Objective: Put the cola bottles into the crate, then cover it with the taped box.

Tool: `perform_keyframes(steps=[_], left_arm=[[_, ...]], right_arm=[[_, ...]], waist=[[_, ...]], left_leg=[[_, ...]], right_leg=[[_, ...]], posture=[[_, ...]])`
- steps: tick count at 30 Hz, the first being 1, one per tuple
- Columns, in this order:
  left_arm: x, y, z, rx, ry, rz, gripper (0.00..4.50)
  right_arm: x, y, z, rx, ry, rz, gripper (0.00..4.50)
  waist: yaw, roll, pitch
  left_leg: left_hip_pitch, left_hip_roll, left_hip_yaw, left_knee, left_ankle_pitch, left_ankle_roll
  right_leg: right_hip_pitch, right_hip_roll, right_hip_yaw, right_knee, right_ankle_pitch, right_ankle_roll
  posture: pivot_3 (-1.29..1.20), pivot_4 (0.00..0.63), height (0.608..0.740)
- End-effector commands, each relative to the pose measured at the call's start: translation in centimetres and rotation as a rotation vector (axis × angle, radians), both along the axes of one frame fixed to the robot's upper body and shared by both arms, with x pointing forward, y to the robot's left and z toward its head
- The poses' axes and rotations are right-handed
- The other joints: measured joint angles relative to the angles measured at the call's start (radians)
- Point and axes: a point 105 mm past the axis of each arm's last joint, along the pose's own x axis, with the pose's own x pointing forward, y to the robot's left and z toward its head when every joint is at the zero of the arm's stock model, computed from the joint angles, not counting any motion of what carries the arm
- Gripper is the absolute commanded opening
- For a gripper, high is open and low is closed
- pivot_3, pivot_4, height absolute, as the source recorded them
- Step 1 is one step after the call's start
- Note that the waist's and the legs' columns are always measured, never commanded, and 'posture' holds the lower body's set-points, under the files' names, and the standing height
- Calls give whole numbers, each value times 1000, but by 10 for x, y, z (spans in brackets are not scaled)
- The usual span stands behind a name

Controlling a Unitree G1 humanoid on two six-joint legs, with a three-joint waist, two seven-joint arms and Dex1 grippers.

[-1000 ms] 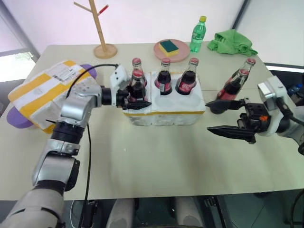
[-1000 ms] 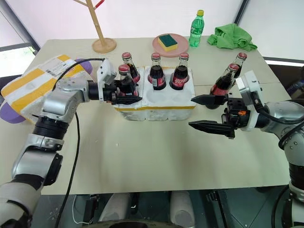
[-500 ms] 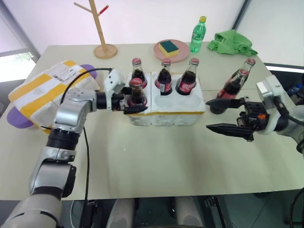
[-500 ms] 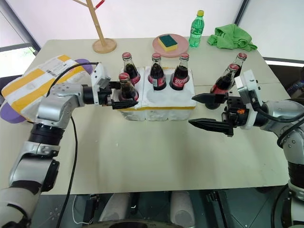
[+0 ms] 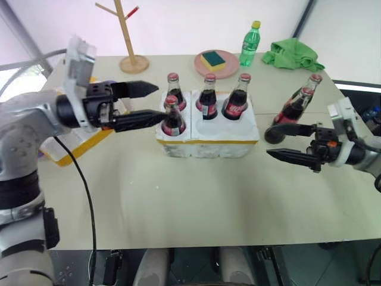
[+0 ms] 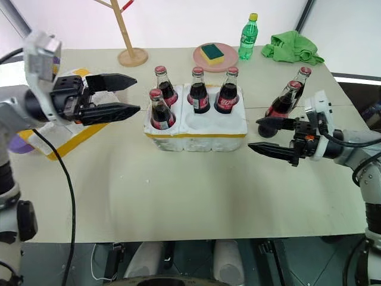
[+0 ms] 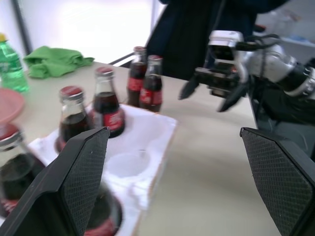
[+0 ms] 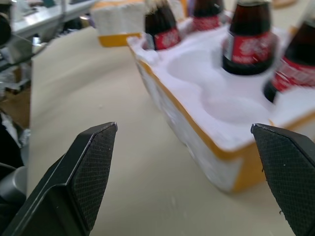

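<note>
Your left gripper (image 5: 150,102) is spread, empty, beside the crate (image 5: 207,138). Four bottles (image 5: 172,118) sit in wells. Your right gripper (image 5: 275,144) gapes empty near two loose bottles (image 5: 293,107).

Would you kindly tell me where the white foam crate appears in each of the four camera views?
Left eye view: crate at picture centre.
Right eye view: crate at centre, slightly above the middle.
Left wrist view: crate close ahead, partly behind one gripper finger.
Right wrist view: crate close ahead, one corner nearest.
Shared landmark: its two empty wells.
</note>
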Motion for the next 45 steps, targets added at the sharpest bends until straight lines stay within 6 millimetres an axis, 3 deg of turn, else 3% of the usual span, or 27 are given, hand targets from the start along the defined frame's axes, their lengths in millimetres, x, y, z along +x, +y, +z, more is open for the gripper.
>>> perform_keyframes(steps=[1, 10, 18, 26, 35, 45], left_arm=[[-4, -14, 3, -3, -41, -20, 4449], [12, -42, -17, 10, -68, -32, 4449], [20, -45, -18, -2, -73, -30, 4449], [20, -46, -19, -4, -72, -26, 4449], [21, -47, -21, -2, -73, -23, 4449], [18, -50, -20, -12, -74, -33, 4449]], right_arm=[[8, -21, 9, -37, -75, -139, 4500], [30, -46, -13, -55, -99, -489, 4500], [42, -45, -25, 8, -115, -655, 4500], [57, -44, -26, 64, -139, -769, 4500], [68, -26, -27, 133, -137, -754, 4500], [82, -31, -33, 156, -147, -810, 4500]], waist=[[0, 0, 0], [-5, 0, 0], [-2, 0, 0], [-4, 0, 0], [-4, 0, 0], [-6, 0, 0]], left_leg=[[0, 0, 0, 0, 0, 0], [4, 0, 1, -1, 0, 0], [4, 0, 1, -1, 0, 0], [4, 0, 1, -1, 0, 0], [4, 0, 1, -1, 0, 0], [4, 0, 1, -2, 0, 0]], right_leg=[[0, 0, 0, 0, -1, -2], [3, 0, 2, 0, -1, -3], [4, 1, 3, 0, -1, -3], [3, 1, 3, 0, -1, -3], [3, 1, 3, -1, -1, -3], [3, 1, 3, -1, -1, -2]], posture=[[0, 150, 740], [0, 150, 740], [0, 150, 740], [0, 150, 740], [0, 150, 740], [0, 150, 740]])
